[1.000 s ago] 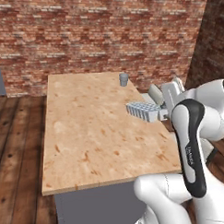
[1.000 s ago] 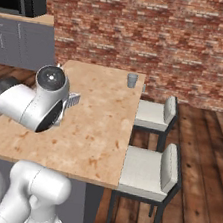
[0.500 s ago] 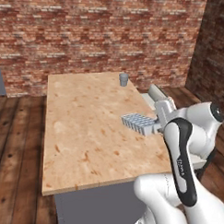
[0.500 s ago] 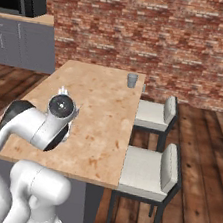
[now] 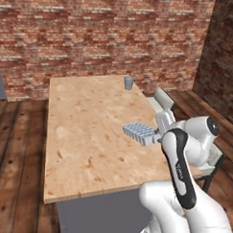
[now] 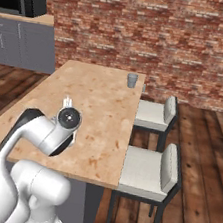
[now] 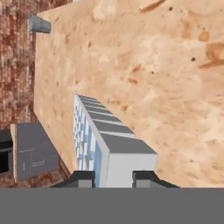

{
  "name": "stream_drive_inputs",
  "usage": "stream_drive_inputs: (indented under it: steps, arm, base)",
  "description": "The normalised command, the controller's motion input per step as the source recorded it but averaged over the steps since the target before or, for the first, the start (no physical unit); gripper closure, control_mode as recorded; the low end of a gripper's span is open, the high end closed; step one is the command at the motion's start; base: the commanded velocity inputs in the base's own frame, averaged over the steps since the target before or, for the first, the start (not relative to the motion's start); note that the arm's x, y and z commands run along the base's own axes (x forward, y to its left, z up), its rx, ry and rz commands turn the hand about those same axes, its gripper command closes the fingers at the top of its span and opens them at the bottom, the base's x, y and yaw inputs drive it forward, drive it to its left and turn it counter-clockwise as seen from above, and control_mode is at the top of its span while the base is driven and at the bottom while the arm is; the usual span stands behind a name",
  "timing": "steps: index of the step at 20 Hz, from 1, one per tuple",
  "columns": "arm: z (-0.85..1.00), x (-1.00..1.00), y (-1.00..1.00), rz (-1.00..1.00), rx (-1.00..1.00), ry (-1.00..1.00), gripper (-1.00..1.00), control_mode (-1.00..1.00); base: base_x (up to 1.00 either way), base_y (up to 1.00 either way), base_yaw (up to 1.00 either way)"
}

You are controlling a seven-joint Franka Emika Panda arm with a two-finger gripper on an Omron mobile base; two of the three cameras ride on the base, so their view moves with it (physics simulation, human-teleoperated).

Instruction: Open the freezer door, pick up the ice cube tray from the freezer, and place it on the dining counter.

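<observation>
Left base view: you have the small pale blue-white ice cube tray [image 5: 140, 133] with its grid of cells over the large light blotchy wood-topped dining counter [image 5: 84, 131], near its right edge, held out from the white arm's two-finger gripper [image 5: 158, 137]; whether the tray touches the top or hangs just above it, you cannot tell here. A small grey cup [image 5: 128, 82] stands well apart at the far end. Right base view: the arm's wrist blocks the tray; grey padded chairs [image 6: 145, 170] line the counter's right side. Hand view: the two dark fingertips [image 7: 83, 177] are closed tight on the tray's near end, tray running away from you over the wood. Judgement: you're on the last step, placing. Next, lower until the tray sits flat on the top, then spread the fingers and lift off straight so it doesn't drag.
</observation>
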Motion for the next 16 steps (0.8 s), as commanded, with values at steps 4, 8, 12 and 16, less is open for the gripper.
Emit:
stream_drive_inputs:
  steps: [4,8,12,16]
  arm:
    - [-0.25,0.51,0.0,0.0,0.0,0.0,1.0,-1.0]
    - [-0.25,0.49,0.0,0.0,0.0,0.0,1.0,-1.0]
    - [-0.16,0.42,0.0,0.0,0.0,0.01,1.0,-1.0]
    - [-0.2,0.35,0.0,0.0,0.0,0.03,1.0,-1.0]
  base:
    - [0.0,0.0,0.0]
    - [0.0,0.0,0.0]
    - [0.0,0.0,0.0]
    - [0.0,0.0,0.0]
